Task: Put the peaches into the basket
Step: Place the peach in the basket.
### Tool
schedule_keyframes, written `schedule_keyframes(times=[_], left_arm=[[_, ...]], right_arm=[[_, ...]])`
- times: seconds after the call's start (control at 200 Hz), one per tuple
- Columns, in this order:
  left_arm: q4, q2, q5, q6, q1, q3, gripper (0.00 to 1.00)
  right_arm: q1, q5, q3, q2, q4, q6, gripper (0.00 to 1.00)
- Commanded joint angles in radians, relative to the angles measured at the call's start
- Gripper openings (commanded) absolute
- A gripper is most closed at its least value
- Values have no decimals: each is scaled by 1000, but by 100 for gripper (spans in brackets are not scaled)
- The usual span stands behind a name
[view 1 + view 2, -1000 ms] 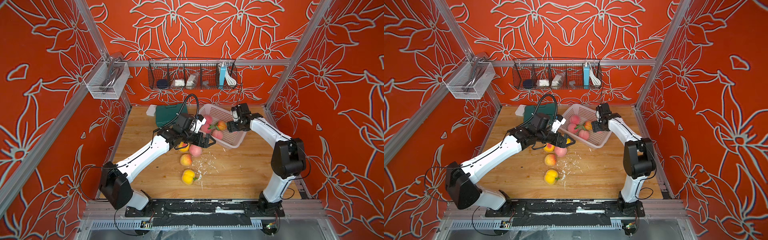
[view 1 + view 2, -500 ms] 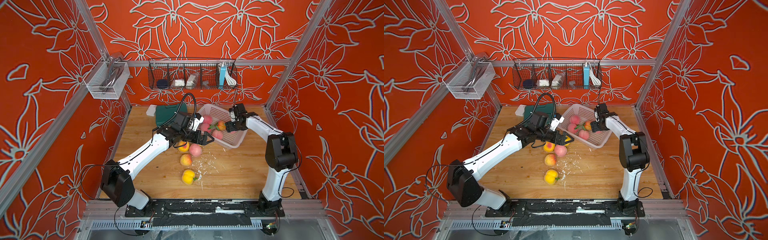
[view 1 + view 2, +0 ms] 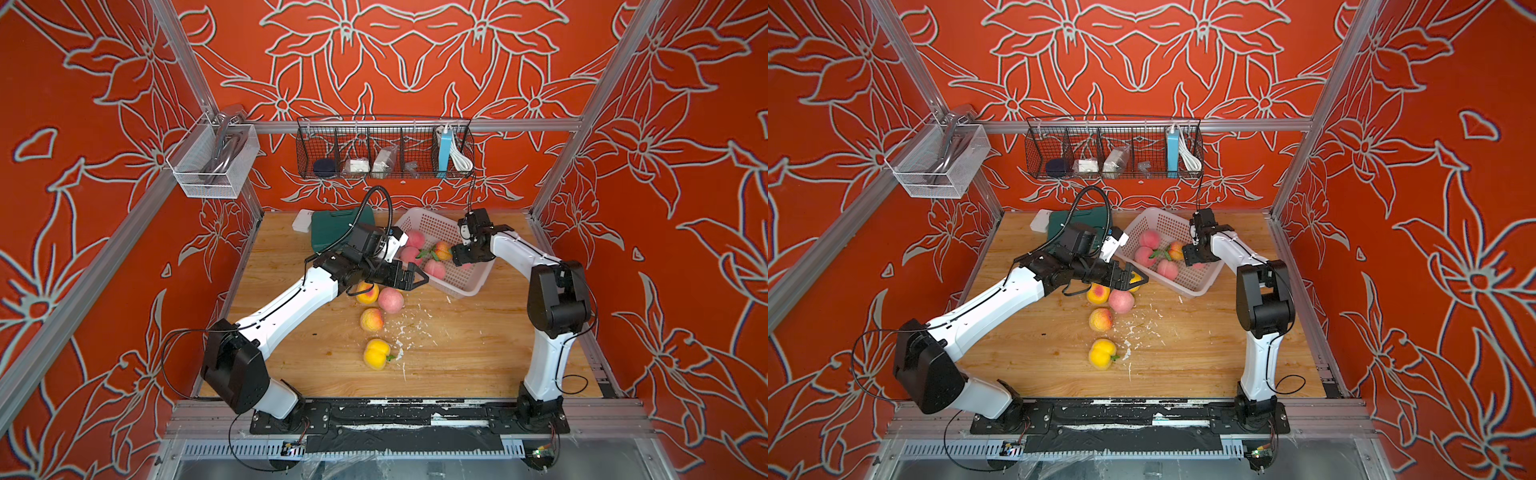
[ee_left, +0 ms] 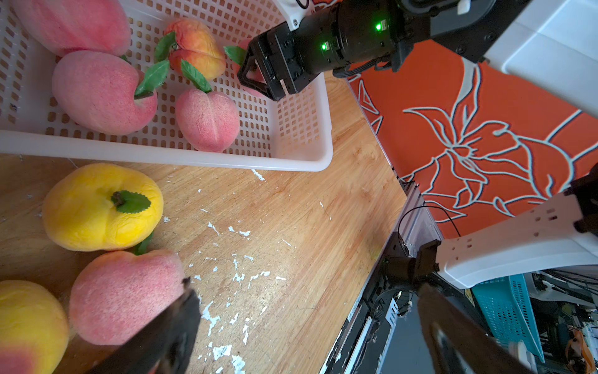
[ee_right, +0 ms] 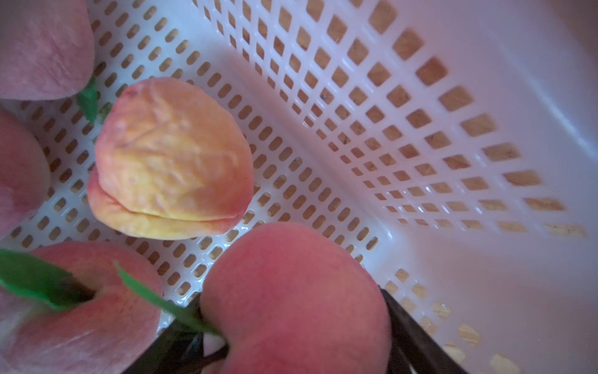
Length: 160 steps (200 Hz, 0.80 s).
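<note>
My right tool [image 4: 257,76] clamps a pink peach [image 5: 291,291] low inside the basket [image 4: 194,160], best released gently over its bare floor; my left tool [image 3: 415,279] gapes above loose peaches [image 3: 390,300] just outside its rim.

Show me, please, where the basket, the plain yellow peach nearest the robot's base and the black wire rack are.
basket [image 3: 457,289]: in a top view, on its near rim.
plain yellow peach [image 3: 376,353]: in a top view, on the middle of the fruit.
black wire rack [image 3: 415,145]: in a top view, on its front mesh.
</note>
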Motion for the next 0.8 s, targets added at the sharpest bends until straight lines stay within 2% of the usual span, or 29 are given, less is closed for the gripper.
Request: schedule_keyframes(times=[0.0,0.495,0.796], left_arm=[[16,6,11,0,7,-7,99],[5,-20,-6,-19,8,-10,99],[-46,-95,-61,-7,7,-33,99]], right_arm=[[-8,8,22,26,0,-11,76],[-12,-6,11,15,0,-11,83],[-12,-24,-5,-43,-11,-5,89]])
